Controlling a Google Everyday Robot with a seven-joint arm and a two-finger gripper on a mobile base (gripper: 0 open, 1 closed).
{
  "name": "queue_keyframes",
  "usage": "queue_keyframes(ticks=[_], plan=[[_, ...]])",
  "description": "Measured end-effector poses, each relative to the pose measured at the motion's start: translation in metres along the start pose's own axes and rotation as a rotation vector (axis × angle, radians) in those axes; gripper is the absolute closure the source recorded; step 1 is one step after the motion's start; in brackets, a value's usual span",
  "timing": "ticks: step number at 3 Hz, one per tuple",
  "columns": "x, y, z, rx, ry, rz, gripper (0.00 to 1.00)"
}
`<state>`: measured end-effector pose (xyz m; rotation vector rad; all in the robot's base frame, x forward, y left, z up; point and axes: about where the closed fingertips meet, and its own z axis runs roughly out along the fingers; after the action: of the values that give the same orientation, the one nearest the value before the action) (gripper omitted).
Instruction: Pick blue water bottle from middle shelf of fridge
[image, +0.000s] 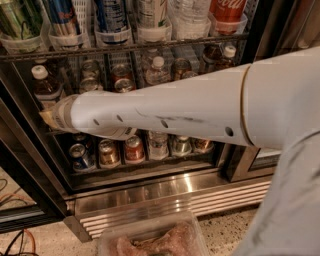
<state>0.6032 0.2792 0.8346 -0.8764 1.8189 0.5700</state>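
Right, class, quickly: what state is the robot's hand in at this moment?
Hand: inside the fridge at its left side, right by the lower part of the brown drink bottle; it is closed, but whether it is holding anything cannot be told.

The gripper (48, 118) is a tan tip at nine o'clock, on the end of the white arm (165, 117), which carries small dark dots and a grey smear. Just above it, at ten o'clock, the brown drink bottle (44, 86) has a white cap, dark brown liquid and a pale label. The fridge (22, 170) has a black frame and a ribbed silvery grille at six o'clock. At one o'clock is a red cola bottle (227, 10), and at eleven o'clock a green can (15, 19). Toward seven o'clock stand a blue can (80, 156), a copper can (108, 153) and a red can (134, 149). The floor (225, 227) at five o'clock is speckled beige.
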Motion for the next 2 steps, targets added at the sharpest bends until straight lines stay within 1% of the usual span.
queue_keyframes(ticks=[2], plan=[[0.0004,0.0036,0.0008,0.0,0.007,-0.006,1.0]])
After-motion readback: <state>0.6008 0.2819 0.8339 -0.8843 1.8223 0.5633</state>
